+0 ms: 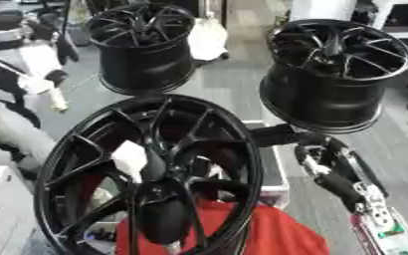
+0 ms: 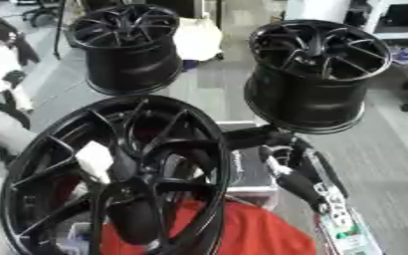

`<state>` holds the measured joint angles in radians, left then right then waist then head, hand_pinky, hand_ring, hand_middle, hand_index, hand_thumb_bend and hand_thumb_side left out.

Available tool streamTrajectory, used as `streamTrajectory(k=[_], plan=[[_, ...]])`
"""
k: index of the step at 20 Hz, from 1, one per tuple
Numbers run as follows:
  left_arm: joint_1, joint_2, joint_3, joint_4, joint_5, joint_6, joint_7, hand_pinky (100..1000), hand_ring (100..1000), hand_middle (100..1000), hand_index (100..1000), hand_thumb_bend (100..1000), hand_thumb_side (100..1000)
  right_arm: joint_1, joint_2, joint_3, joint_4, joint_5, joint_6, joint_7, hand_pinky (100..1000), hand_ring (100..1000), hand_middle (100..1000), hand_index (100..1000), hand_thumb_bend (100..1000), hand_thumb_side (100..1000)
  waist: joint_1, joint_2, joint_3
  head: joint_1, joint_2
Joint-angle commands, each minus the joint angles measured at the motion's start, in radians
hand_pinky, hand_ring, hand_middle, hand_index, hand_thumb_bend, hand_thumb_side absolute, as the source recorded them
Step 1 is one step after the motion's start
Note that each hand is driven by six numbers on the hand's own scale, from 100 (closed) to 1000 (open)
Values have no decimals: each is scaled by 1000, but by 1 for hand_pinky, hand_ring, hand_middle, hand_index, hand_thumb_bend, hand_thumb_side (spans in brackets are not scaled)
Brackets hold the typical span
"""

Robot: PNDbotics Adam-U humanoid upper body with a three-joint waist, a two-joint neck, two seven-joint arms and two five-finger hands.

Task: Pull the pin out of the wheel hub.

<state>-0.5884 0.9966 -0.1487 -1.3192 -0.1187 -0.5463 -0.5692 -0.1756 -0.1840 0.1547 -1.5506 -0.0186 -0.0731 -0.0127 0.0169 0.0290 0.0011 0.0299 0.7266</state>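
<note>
Grey workshop floor [image 1: 234, 84], cluttered at the edges; two glossy black multi-spoke alloy wheel rims stand further back, one at far left [image 1: 142, 47] and one at far right [image 1: 334, 74].

Nearest the camera, a large black spoked wheel hub [image 1: 151, 174] stands tilted on edge, filling the lower left of both views, with a red cloth-like mass [image 1: 277, 234] showing low behind it. A white tag-like patch [image 1: 129, 158] sits on the spokes near the centre.

The robot's right arm [image 1: 329, 169], black with silver parts, comes in from the lower right and reaches beside the hub's right rim. Its hand is in view, but whether it is grasping anything cannot be told. The left hand is in view at the upper left edge.

No pin can be picked out among the spokes. Judgement: the pull is either just underway or not begun; extraction is not yet shown done.
</note>
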Motion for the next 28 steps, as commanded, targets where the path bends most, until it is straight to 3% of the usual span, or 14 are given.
streamTrajectory(k=[1,8,10,11,13,14,15,18,21,22,23,24,26,28], plan=[[68,61,102,40,17,-302,-338,249,351,486,720,100,157,-13,-14,-11,-15,5,-2,-7,646,646,686,794,322,355,-1,-5,3,-11,-17],[234,-26,181,249,-163,-280,-337,315,397,512,740,100,156,-17,-11,-21,-18,4,0,-16,646,645,685,794,328,353,-15,0,8,-21,-21],[246,-56,208,317,-225,-260,-299,387,445,557,776,100,160,-16,-10,-23,-18,4,1,-18,646,645,686,794,329,353,-18,0,10,-22,-18],[248,-71,218,350,-256,-247,-253,491,511,601,806,100,173,-16,-9,-23,-19,4,1,-18,646,645,686,794,329,353,-19,0,11,-22,-17],[244,-99,226,408,-319,-222,-133,586,595,672,848,104,261,-18,-7,-23,-19,3,1,-18,646,645,685,794,330,353,-23,0,11,-24,-16],[241,-110,224,428,-359,-215,-75,656,670,742,885,159,347,-18,-6,-23,-20,3,1,-18,646,645,685,794,331,353,-25,0,10,-23,-17],[237,-119,221,442,-404,-209,-21,728,760,814,922,311,541,-19,-5,-24,-20,3,2,-18,646,645,685,794,332,352,-26,1,10,-23,-18],[227,-146,226,463,-557,-168,157,816,873,921,975,493,773,-20,-5,-24,-20,2,3,-19,646,645,685,794,333,352,-29,2,11,-22,-18],[228,-170,234,475,-650,-123,342,816,873,921,975,444,797,-20,-3,-24,-20,1,3,-19,646,645,685,794,334,352,-31,3,11,-24,-19],[232,-178,238,476,-658,-114,396,798,848,892,955,340,770,-20,-3,-25,-20,1,3,-19,646,645,685,794,335,353,-32,4,11,-24,-18],[237,-185,242,475,-652,-110,438,796,844,888,952,321,761,-20,-3,-25,-20,1,3,-19,646,645,685,794,335,353,-32,4,11,-24,-18],[242,-196,250,466,-629,-109,470,760,797,844,929,102,675,-20,-3,-26,-20,1,3,-20,646,645,685,793,336,352,-33,5,12,-24,-17],[262,-221,269,426,-536,-114,498,704,724,780,896,100,628,-20,-2,-27,-20,1,3,-21,646,645,685,793,338,352,-34,6,14,-26,-17],[292,-249,286,358,-400,-114,480,659,684,747,880,100,668,-20,-2,-27,-20,0,2,-21,646,645,685,793,340,351,-35,8,17,-30,-18]])
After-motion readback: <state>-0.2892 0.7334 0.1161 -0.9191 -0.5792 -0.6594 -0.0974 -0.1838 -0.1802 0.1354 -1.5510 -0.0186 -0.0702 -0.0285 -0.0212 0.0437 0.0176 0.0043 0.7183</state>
